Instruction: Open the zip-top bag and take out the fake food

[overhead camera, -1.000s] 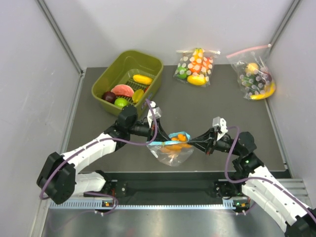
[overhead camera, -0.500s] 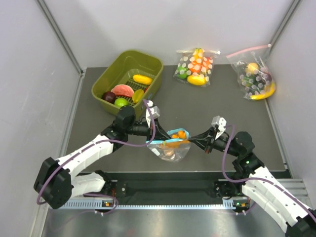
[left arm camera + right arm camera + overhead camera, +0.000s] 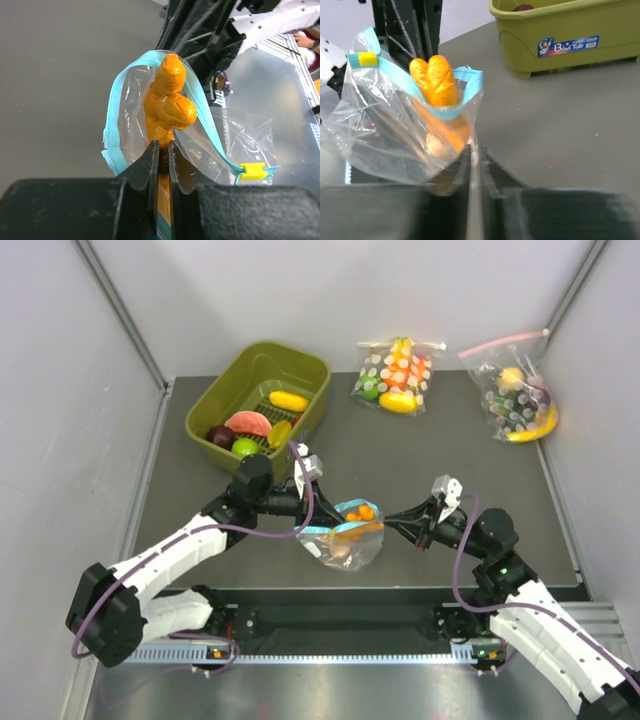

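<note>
**Change over the past second**
- Small clear bag [image 3: 340, 540]: shifted slightly toward the far left and tipped more upright. Hung between the two end effectors over the near edge of the counter [image 3: 430, 460], midway between the arms; contact underneath not told.
- Blue zip strip [image 3: 114, 120]: still bowed into an open loop.
- Left end effector [image 3: 161, 150]: clamped on the bag's rim, a bit of strip showing between the fingers.
- Right end effector [image 3: 475, 152]: pinched together on the clear film of the opposite side.
- Orange carrot-like pieces [image 3: 436, 75]: now standing up through the mouth, tops above the strip. Pale lump lower down, kind not told; no green fruit made out.
- Yellow slider [image 3: 251, 171]: parked at one end of the strip.
- Reading: opening judged done, removal not yet. Both end effectors busy holding, so probably a tip-out or one side freed next.

**Surroundings**
- Walls [image 3: 80, 390]: plain, pale, on three sides.
- Counter: dark grey, matte, with a metal rail [image 3: 330, 650] along the near edge.
- Olive tub [image 3: 305, 370]: far left, toy fruit inside.
- Centre dotted bag [image 3: 395, 375] and right dotted bag [image 3: 520, 395]: pink strips, well apart from the work.
</note>
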You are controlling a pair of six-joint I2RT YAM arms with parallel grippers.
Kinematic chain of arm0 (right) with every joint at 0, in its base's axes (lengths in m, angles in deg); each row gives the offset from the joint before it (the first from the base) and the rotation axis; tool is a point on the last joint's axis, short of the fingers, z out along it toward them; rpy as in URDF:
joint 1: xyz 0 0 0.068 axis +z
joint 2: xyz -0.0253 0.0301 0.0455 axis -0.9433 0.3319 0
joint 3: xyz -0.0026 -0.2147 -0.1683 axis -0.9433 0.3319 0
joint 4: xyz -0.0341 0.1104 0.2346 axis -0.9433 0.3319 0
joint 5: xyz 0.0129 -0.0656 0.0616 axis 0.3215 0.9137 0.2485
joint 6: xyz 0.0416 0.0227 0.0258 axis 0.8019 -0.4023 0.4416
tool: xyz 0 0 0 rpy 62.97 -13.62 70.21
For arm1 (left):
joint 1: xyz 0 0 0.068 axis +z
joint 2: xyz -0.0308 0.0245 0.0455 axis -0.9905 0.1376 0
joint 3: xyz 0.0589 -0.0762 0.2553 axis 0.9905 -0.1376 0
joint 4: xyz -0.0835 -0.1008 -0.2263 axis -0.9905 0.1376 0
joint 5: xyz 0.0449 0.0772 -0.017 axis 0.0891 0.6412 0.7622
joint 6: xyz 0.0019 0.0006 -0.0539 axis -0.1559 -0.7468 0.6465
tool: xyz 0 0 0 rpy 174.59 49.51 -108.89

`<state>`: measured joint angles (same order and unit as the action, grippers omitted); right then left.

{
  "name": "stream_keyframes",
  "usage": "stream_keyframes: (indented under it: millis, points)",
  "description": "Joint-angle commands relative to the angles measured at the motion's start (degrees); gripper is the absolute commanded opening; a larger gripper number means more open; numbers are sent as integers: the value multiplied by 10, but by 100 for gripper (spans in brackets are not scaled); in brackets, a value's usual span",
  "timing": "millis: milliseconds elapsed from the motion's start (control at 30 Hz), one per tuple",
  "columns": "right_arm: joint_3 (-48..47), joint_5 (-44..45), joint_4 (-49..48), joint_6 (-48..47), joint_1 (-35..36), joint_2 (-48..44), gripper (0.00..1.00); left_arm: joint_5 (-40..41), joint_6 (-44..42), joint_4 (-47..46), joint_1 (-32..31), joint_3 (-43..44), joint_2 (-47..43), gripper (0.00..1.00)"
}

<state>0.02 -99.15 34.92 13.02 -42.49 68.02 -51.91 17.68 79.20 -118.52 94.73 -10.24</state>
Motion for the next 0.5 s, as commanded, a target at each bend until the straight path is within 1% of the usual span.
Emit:
stream_keyframes:
  millis: [0,67,100,133,167,200,300,367,400,467]
  points:
    - [-15,-12,-2,-4,1,-26,17,45,2,13,0,18,-23,0]
    - [-23,-7,14,-3,1,-31,34,92,4,21,-1,25,-19,0]
    - [-25,-4,16,-3,2,-31,42,138,6,23,-1,26,-15,0]
    - [-30,-5,19,-1,2,-31,53,155,9,22,-1,29,-5,0]
    - [-32,-3,15,1,2,-28,57,169,11,26,0,34,2,0]
    - [-33,-2,10,8,2,-22,67,189,12,22,0,35,7,0]
    - [-33,-9,-11,10,4,8,71,219,27,-7,-1,33,37,0]
    - [-32,-9,-25,11,9,26,76,260,36,-14,-2,33,62,0]
    - [-26,-7,-51,19,11,39,78,279,37,-20,-7,33,79,0]
    - [-19,5,-77,25,19,48,78,324,39,-20,-8,38,97,0]
